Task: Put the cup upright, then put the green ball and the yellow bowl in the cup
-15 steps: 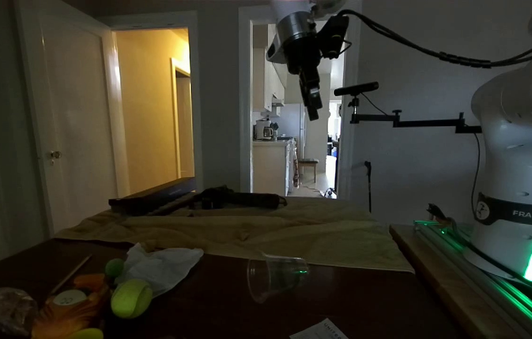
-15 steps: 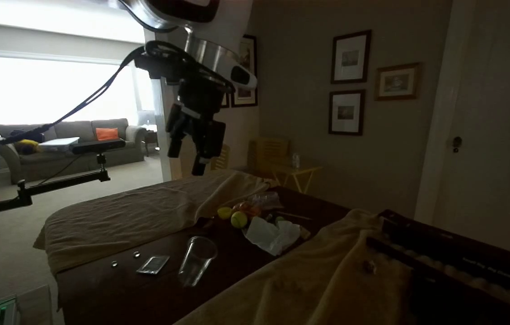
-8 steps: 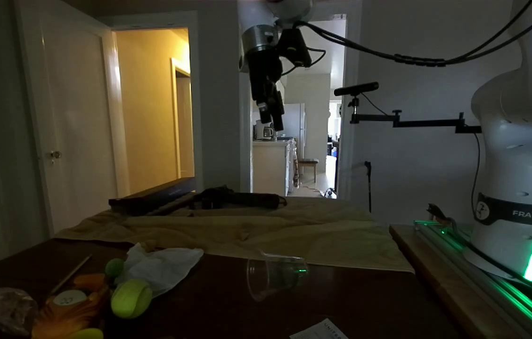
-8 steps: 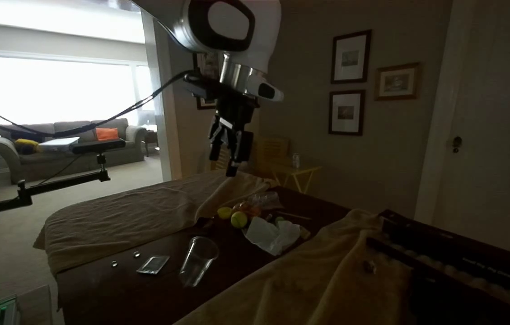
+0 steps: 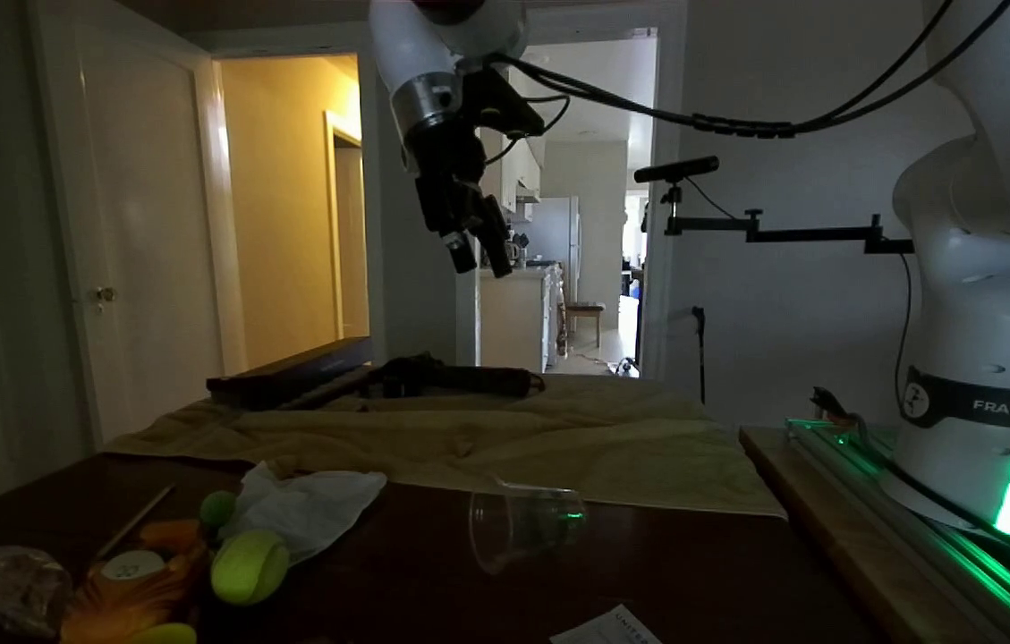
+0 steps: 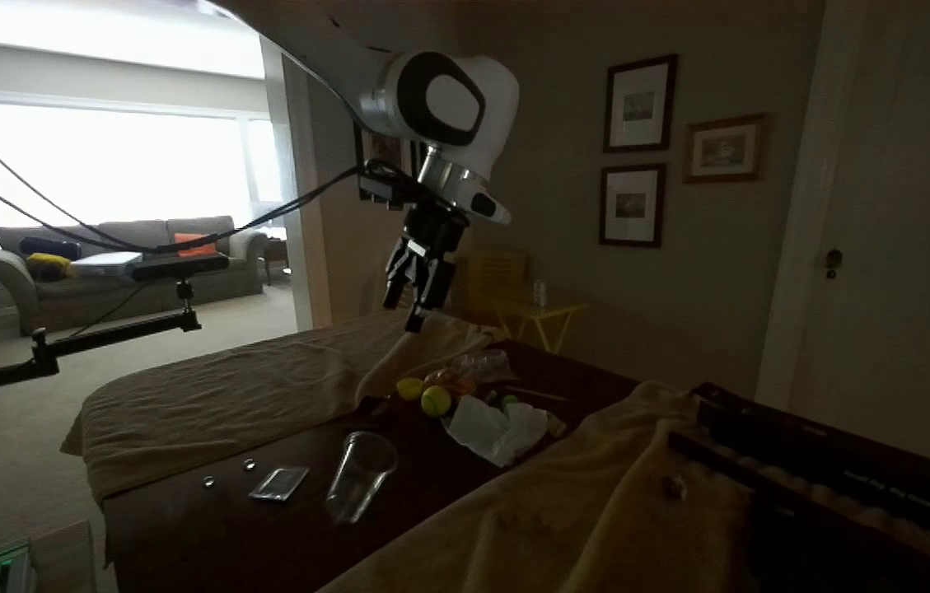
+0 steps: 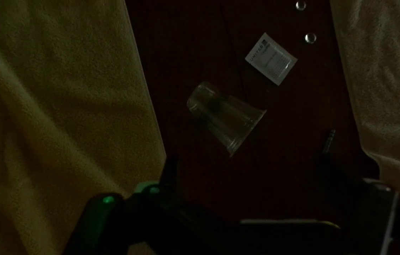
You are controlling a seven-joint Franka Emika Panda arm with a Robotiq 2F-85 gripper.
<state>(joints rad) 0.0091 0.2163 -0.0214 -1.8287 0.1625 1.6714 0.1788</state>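
Wrist view shows our fingers [image 7: 169, 175] spread, holding nothing, the cup [image 7: 226, 118] on its side below them; descending off-centre, we could roll it away.

UNITED packet [image 7: 270, 59] on table [image 7: 192, 184] | two small shiny rounds [image 7: 310, 38] near it | framed pictures [image 6: 640, 105] on wall [image 6: 551, 156]

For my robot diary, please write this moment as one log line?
end effector: open, holding nothing; cup: on its side; green ball: outside cup
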